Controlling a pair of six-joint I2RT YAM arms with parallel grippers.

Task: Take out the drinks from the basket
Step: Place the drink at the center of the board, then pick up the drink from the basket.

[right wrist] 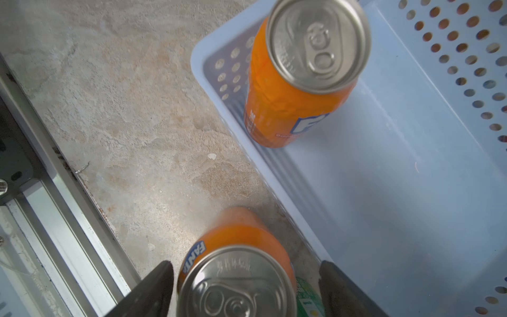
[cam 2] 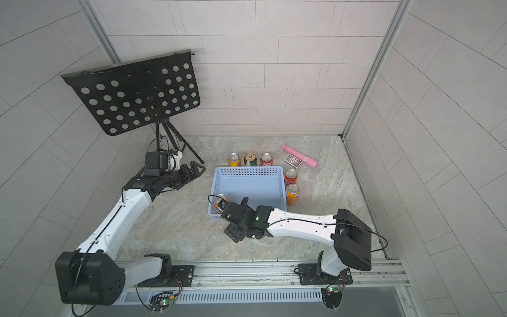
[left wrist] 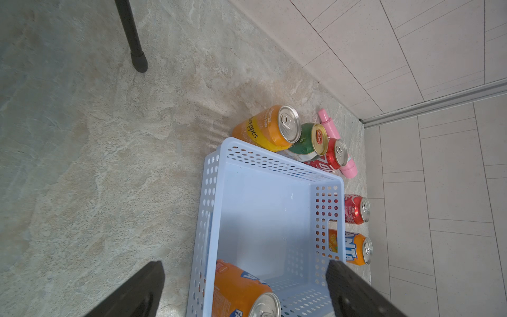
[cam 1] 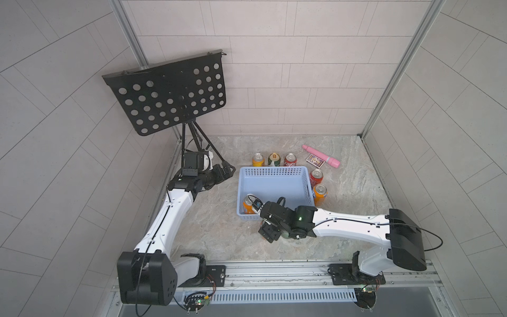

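The light blue basket (cam 1: 274, 171) holds one upright orange can (cam 1: 248, 206) in its near left corner, also in the right wrist view (right wrist: 301, 82). My right gripper (cam 1: 267, 233) hangs just outside the basket's near wall. It is open around another orange can (right wrist: 236, 274) standing on the table, with a gap at each finger. A green can (right wrist: 310, 304) shows right beside that one. Behind the basket stand an orange can (cam 1: 258, 160), a green-and-white can (cam 1: 273, 159) and a red can (cam 1: 290, 159). At its right side are a red can (cam 1: 316, 177) and an orange can (cam 1: 320, 194). My left gripper (cam 1: 227, 170) is open and empty, left of the basket.
A pink tube (cam 1: 321, 156) and a small patterned card box (cam 1: 315, 160) lie at the back right. A black perforated music stand (cam 1: 167, 93) rises at the back left, its legs beside my left arm. A metal rail (cam 1: 274, 270) runs along the table's front edge.
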